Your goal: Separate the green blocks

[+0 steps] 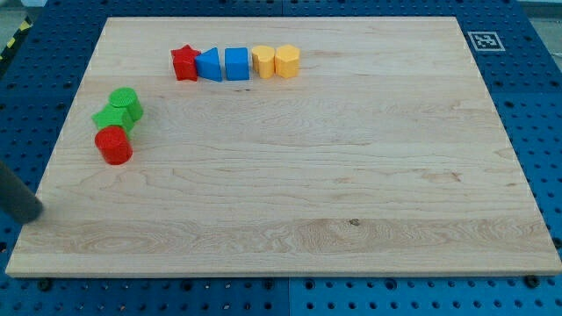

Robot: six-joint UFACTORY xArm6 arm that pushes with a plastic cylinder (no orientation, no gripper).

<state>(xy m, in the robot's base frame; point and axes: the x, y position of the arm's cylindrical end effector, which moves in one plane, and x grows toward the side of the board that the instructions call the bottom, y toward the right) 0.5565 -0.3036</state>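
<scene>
Two green blocks touch at the view's left: a green cylinder (126, 103) and, just below-left of it, a green star-like block (109, 118). A red cylinder (113, 145) touches the green star's lower side. My tip (35, 211) is the end of a dark rod entering from the left edge. It sits at the board's left edge, well below and left of the red cylinder, touching no block.
A row of blocks lies near the view's top: a red star (184, 63), a blue triangle (209, 65), a blue cube (236, 63), a yellow hexagon-like block (262, 61) and a yellow heart-like block (287, 61). The wooden board (351, 175) lies on a blue pegboard.
</scene>
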